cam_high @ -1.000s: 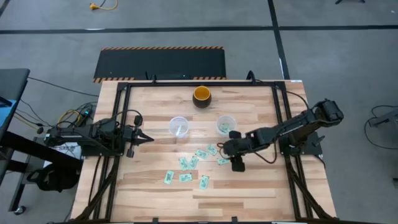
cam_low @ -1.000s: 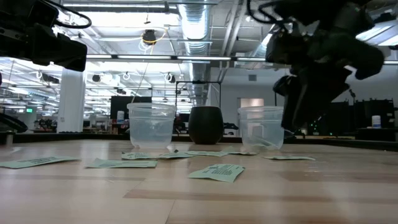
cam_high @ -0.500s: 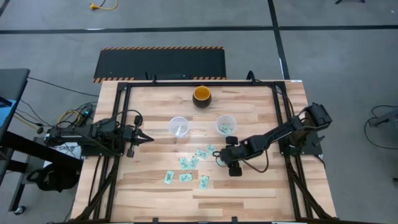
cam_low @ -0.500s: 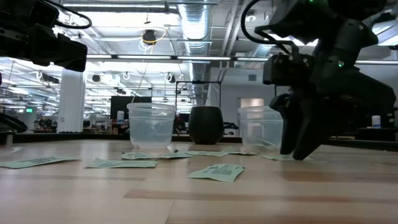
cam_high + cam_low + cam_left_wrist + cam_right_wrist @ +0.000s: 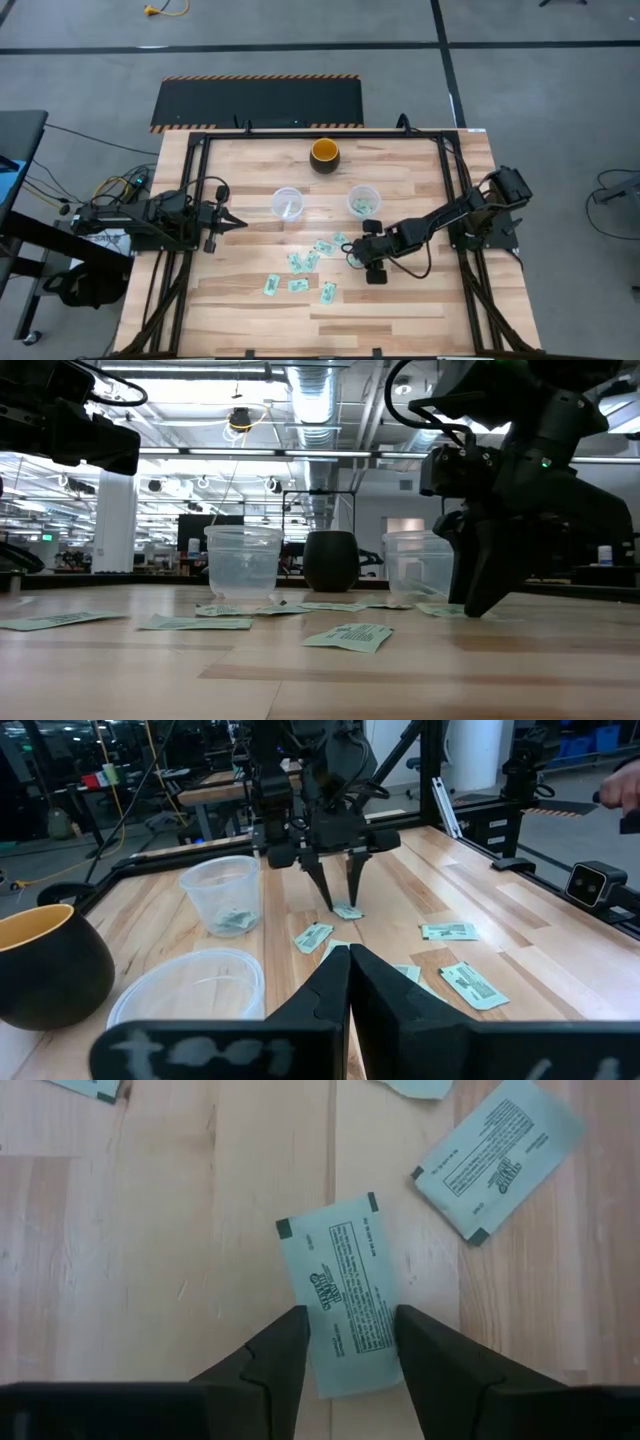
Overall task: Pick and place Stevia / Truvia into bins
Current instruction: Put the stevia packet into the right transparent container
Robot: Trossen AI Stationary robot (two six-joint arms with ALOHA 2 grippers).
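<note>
— So what could go wrong from here?
— Well, the right gripper (image 5: 345, 1342) is down at the table (image 5: 400, 300) with its fingers spread either side of one green packet (image 5: 345, 1295), just near of the right cup (image 5: 363, 201). The packet lies flat and slightly askew between the tips, so I judge they may slide over the paper, or nudge it away without lifting it

— And the left gripper (image 5: 348, 982)?
— Pressed together, parked at the left edge

— The other packets?
— Scattered on the bare pale wood planks, near of the two clear cups; both cups already seem to hold something. An orange-lined bowl (image 5: 324, 154) sits at the far side. Behind is an open workshop with ceiling ducts and strip lights
</note>
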